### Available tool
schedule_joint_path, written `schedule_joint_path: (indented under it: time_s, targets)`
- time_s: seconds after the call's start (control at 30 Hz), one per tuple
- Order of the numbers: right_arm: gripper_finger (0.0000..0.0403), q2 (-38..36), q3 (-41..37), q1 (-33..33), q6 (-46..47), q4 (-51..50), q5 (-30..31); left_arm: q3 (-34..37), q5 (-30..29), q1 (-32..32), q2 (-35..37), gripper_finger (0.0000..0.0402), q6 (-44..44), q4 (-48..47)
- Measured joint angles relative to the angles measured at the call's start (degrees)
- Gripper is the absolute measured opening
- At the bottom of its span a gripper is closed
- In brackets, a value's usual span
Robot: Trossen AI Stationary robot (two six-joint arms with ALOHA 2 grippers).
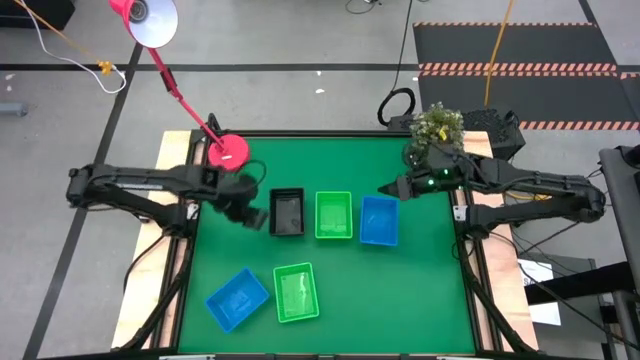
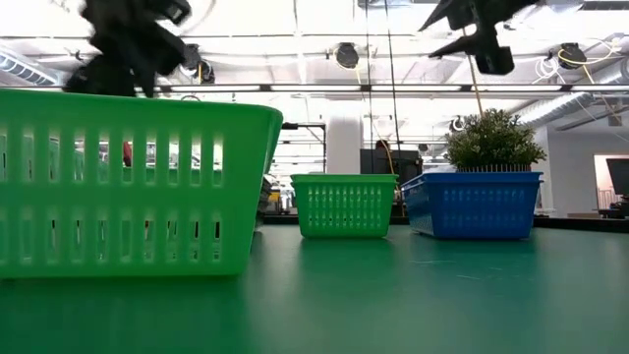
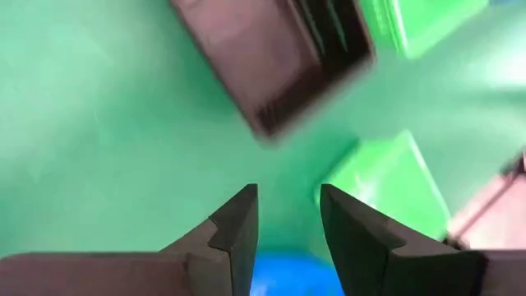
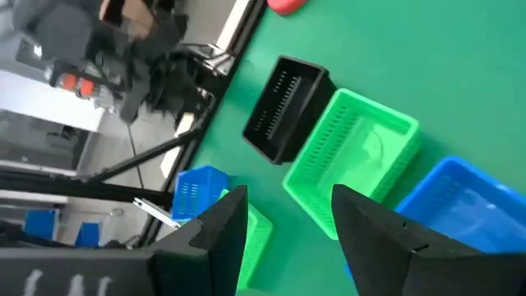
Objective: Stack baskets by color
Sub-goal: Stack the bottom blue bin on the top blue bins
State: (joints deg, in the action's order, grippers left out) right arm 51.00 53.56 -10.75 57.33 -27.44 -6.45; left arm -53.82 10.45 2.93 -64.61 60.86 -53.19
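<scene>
The left pincer [image 1: 256, 217], spread and empty, hovers beside the black basket [image 1: 287, 212] on the table [image 1: 420, 290]. The right pincer [image 1: 387, 189] waits spread. Next: fetch the blue baskets.

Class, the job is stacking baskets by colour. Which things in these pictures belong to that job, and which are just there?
Belong: black basket, green basket, blue basket, front green basket, front blue basket.
Just there: pink lamp, potted plant.
</scene>
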Motion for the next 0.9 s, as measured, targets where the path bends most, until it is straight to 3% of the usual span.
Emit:
schedule_joint_path:
  time_s: [0.23, 0.4, 0.67, 0.9]
  targets:
    - [0.0171, 0.12, 0.01, 8.95, 4.72, 2.37, 11.39, -0.02, -1.22, -16.43, 1.69, 0.0137, 12.59, -1.54]
    - [0.0171, 0.69, 0.02, 12.04, 6.07, 3.24, 14.69, 0.08, -3.51, -24.33, -0.47, 0.0179, 16.39, -5.16]
    - [0.0171, 3.1, 0.02, 16.3, 8.04, 4.64, 15.86, 3.17, -3.01, -29.38, -4.56, 0.0269, 17.7, -2.74]
    - [0.0171, 6.04, 0.04, 19.48, 9.18, 10.02, 15.88, 6.81, -2.92, -30.44, -6.6, 0.0254, 17.71, 3.93]
